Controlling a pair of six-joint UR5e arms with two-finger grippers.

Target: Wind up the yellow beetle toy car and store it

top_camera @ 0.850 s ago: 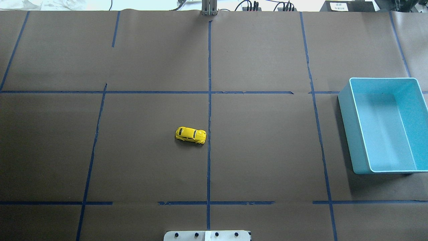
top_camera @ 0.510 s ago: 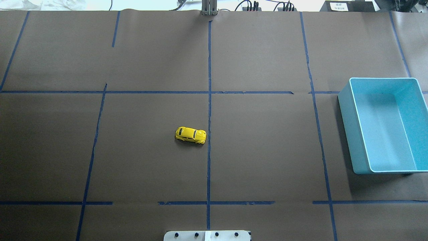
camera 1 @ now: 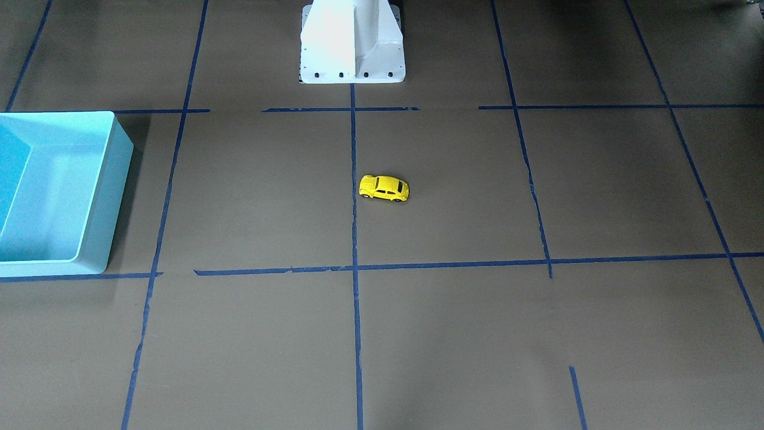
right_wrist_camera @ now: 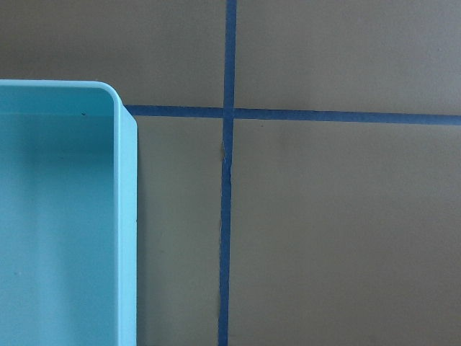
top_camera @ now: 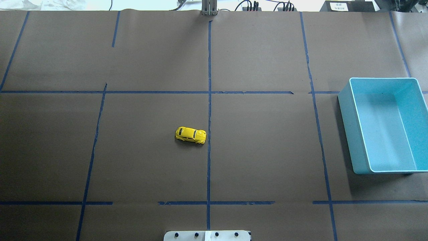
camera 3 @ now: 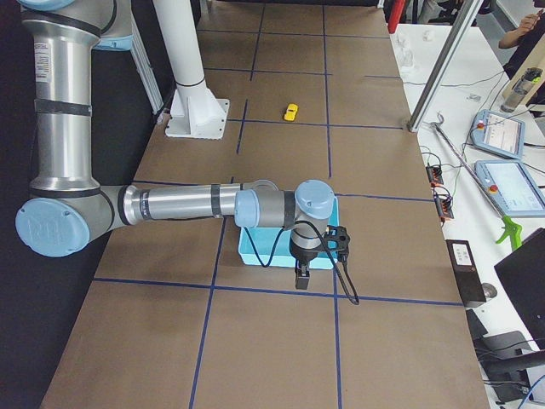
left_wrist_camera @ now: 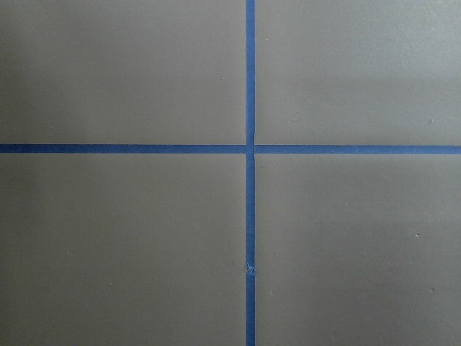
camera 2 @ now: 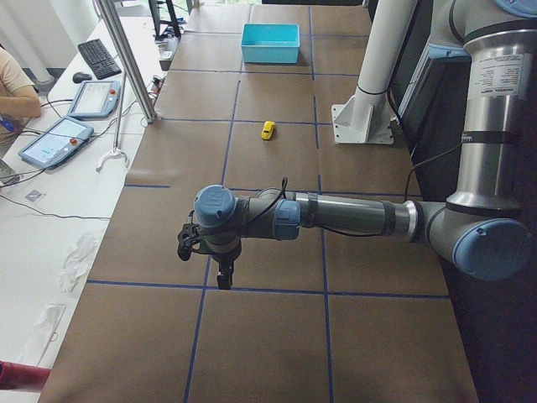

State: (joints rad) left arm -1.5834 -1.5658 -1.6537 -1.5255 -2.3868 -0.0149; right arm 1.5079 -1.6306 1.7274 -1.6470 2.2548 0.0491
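Observation:
The yellow beetle toy car [top_camera: 190, 135] stands on its wheels near the middle of the brown table, just left of the centre tape line. It also shows in the front view [camera 1: 384, 188] and small in both side views [camera 2: 268, 130] [camera 3: 291, 112]. The light blue bin [top_camera: 346, 127] stands empty at the table's right end. My left gripper [camera 2: 223, 275] hangs over the table's left end, far from the car. My right gripper [camera 3: 301, 278] hangs beside the bin's outer end [right_wrist_camera: 127, 216]. I cannot tell whether either is open or shut.
Blue tape lines [top_camera: 209, 100] divide the brown table cover into a grid. The robot's white base plate [camera 1: 352, 65] sits at the near edge. Operator desks with tablets [camera 2: 52, 141] lie beyond the far edge.

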